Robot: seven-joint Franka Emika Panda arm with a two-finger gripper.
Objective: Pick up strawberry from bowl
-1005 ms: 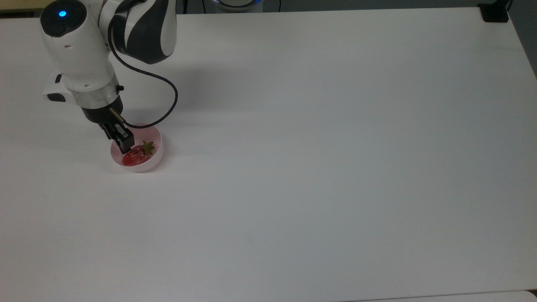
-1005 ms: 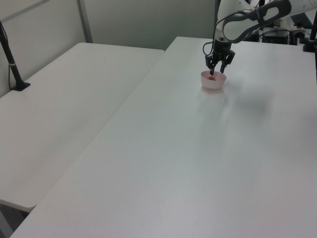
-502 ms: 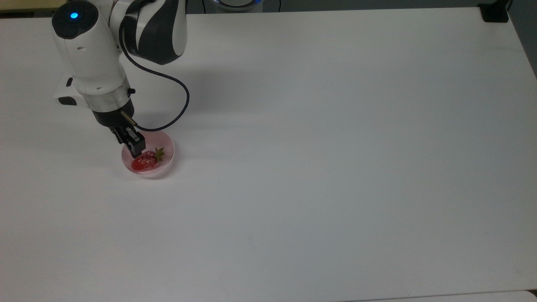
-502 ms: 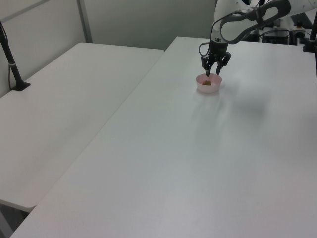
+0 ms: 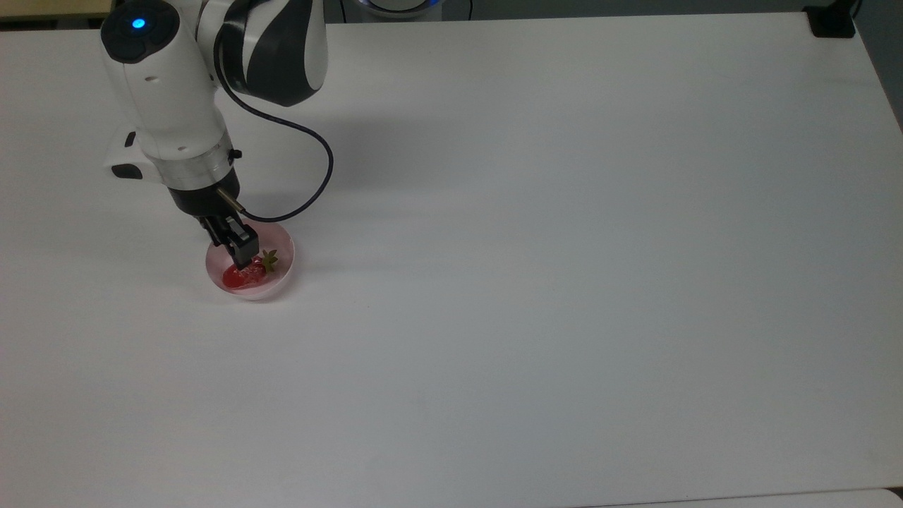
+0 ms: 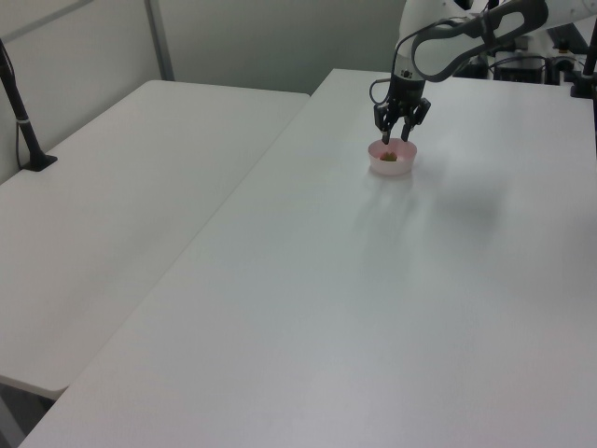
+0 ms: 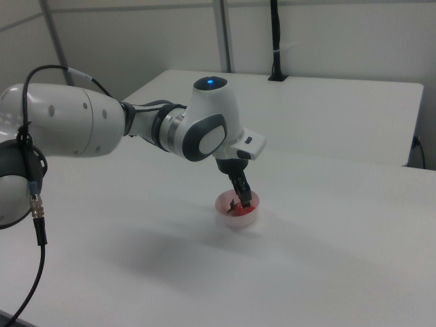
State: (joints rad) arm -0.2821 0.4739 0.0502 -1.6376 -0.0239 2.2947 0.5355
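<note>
The pale pink bowl (image 5: 282, 284) stands on the white table near the top view's left edge. Inside it lies the red strawberry (image 5: 234, 277), its green cap pointing toward the top view's right. My gripper (image 5: 243, 262) comes down from above into the bowl, over the strawberry's middle, and hides part of it. In the left view the gripper (image 6: 395, 140) is open, its two black fingers spread over the bowl (image 6: 392, 169), one on each side of the strawberry (image 6: 389, 157). The right view shows the gripper (image 7: 242, 201) dipping into the bowl (image 7: 238, 220).
A black cable (image 5: 310, 190) loops from the wrist just behind the bowl. A second white table (image 6: 131, 187) adjoins on the left view's left, with a black post (image 6: 23, 121) clamped to it. A black clamp (image 5: 832, 21) sits at the top view's upper right corner.
The arm has moved toward the top view's right and a little down. The bowl and strawberry shifted the same way. The fingers now sit over the strawberry's middle.
</note>
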